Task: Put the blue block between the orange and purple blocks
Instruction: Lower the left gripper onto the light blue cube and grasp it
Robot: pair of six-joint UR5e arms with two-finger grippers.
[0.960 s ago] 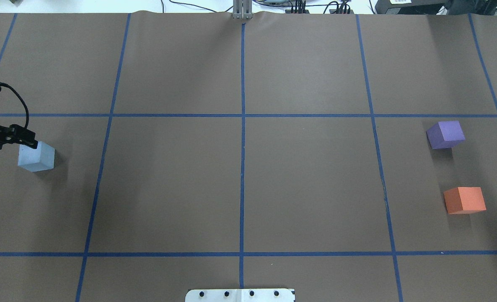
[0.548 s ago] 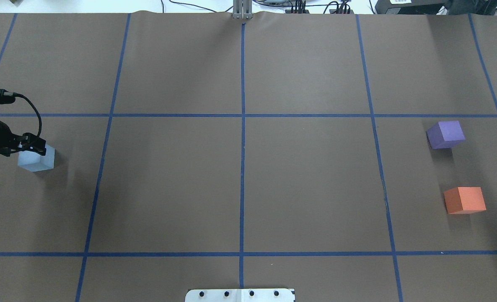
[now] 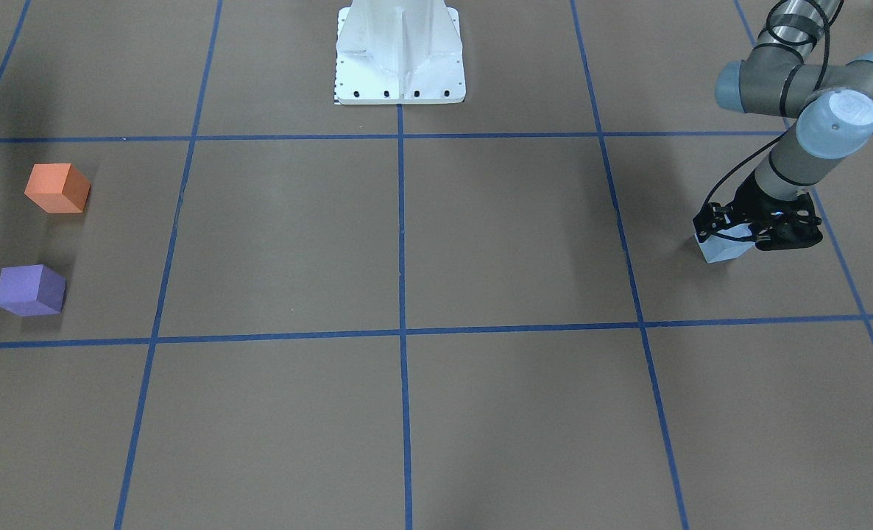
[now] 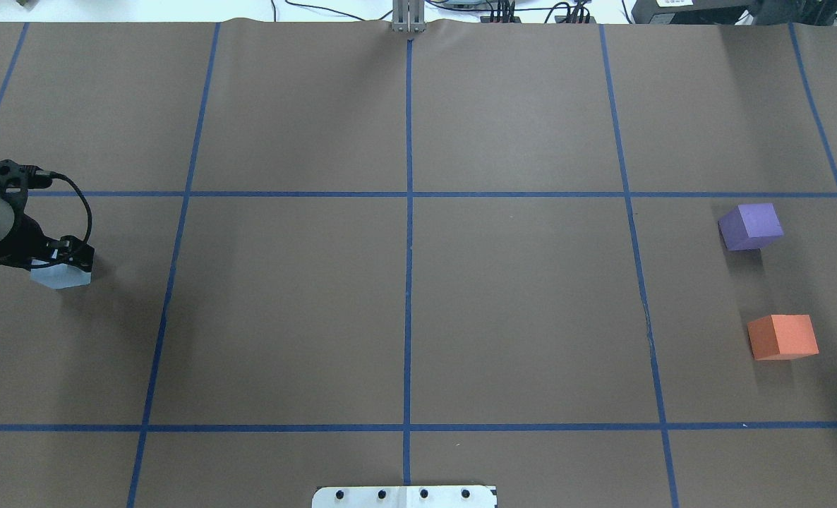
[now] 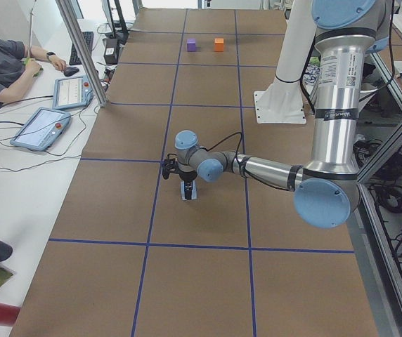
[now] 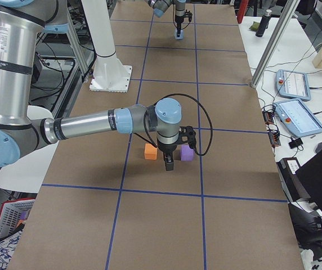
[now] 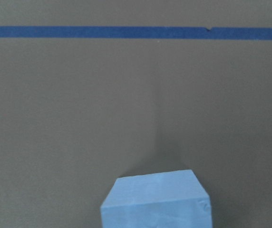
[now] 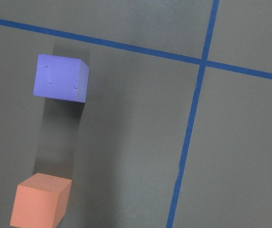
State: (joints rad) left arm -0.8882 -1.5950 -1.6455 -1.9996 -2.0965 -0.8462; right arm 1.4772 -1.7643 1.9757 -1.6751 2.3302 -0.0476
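Brown paper covers the worktop (image 4: 517,303), ruled into a grid by blue tape lines (image 4: 408,282). I count three blocks on it, one of each colour.

The one blue block (image 4: 61,275) sits flat on the paper at the far left side of the worktop, inside a grid square and touching no tape line. My left gripper (image 4: 62,255) is down on top of it, wrist pointing straight at the worktop. In the front-facing view the black linkage reaches out wide to both sides of the block, so I read the jaws as spread apart and not clamped on it. The left wrist camera shows the block's top face and a side face at the bottom edge, with no fingers in sight.

Well apart, across the whole worktop on the right side, stand the one purple block (image 4: 750,226) and the one orange block (image 4: 783,337). They share a grid square with bare paper between them, the orange one nearer the robot's base.

The right gripper (image 6: 169,163) hangs high, off to the right of those two, pointing down. Only the right side view shows it, so I cannot tell how its jaws stand.

Both arms rise from one white base plate (image 3: 400,51). One operator (image 5: 4,63) sits at a side table with two teach pendants (image 5: 43,128).
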